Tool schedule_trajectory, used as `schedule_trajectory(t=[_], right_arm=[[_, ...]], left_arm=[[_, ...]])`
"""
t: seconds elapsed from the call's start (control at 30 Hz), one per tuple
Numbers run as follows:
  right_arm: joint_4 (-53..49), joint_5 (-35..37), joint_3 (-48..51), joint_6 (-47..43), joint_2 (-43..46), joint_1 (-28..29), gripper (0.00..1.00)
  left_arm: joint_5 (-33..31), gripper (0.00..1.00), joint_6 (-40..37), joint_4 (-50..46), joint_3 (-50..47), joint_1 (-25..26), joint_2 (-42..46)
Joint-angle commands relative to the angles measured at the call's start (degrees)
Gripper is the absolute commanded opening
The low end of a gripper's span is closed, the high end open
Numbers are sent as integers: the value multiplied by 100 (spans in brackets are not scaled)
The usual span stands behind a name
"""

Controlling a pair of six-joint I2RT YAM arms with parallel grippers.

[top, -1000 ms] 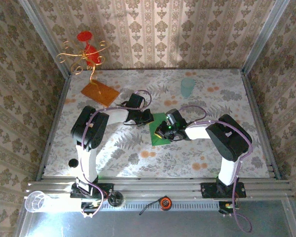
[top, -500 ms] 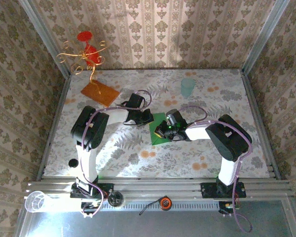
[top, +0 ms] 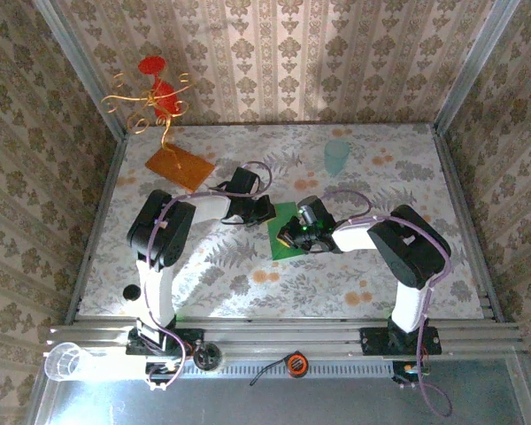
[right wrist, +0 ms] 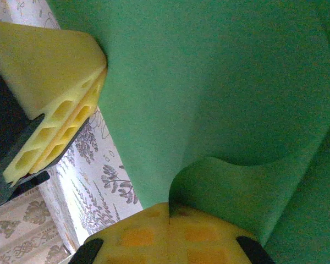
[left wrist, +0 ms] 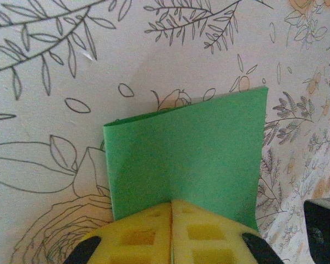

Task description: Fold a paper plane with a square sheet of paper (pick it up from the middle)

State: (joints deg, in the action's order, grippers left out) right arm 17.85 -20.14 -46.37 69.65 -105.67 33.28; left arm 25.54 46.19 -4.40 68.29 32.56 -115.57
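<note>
While both grippers crowd over it, the paper (top: 284,216) lies on the table (top: 407,190), to the right of the board (top: 179,166) and nearer the arm bases than the board is. It is a folded green sheet. The left wrist view shows it flat on the flowered cloth (left wrist: 187,154), with a straight far edge and a second layer peeking out at its upper left corner. In the right wrist view (right wrist: 209,82) one flap of it curls up off the rest.

The left gripper (top: 267,211) sits at the paper's side that faces the board. Its yellow fingers (left wrist: 148,234) are pressed together with no gap, their tips against the paper's edge (left wrist: 171,212). Whether any paper is caught between them I cannot tell. The right wrist view also shows it (right wrist: 102,61), closed at that edge.

The right gripper (top: 292,237) is over the paper's middle, farther from the board. Its jaws are closed (right wrist: 170,212), and the raised flap runs straight into the seam between them, so it pinches the paper.

A pale teal cup (top: 336,157) stands well to the right of the board, near the back wall. A red and gold wire ornament (top: 155,93) rises just behind the board.
</note>
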Motion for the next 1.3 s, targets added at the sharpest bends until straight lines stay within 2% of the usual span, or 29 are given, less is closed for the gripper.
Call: schedule_trajectory(t=[0.0,0.5,0.6,0.77,1.03,1.27], right_arm=[[-93,17,0,-63,-130,-32,6],[-567,57,-104,-241,-214,-32,9],[-754,100,-135,-219,-227,-30,11],[-884,65,-205,-206,-309,-32,16],[-958,27,-228,-249,-296,-32,30],[-1059,45,-256,-291,-286,-32,36]], left_arm=[[-128,10,-128,-456,-144,67,-379],[-133,10,-160,-520,-90,49,-288],[-128,13,-214,-632,2,7,-104],[-230,20,-234,-751,30,-155,490],[-723,22,-222,-845,-459,-407,1306],[-544,23,10,-444,-1031,-332,1572]])
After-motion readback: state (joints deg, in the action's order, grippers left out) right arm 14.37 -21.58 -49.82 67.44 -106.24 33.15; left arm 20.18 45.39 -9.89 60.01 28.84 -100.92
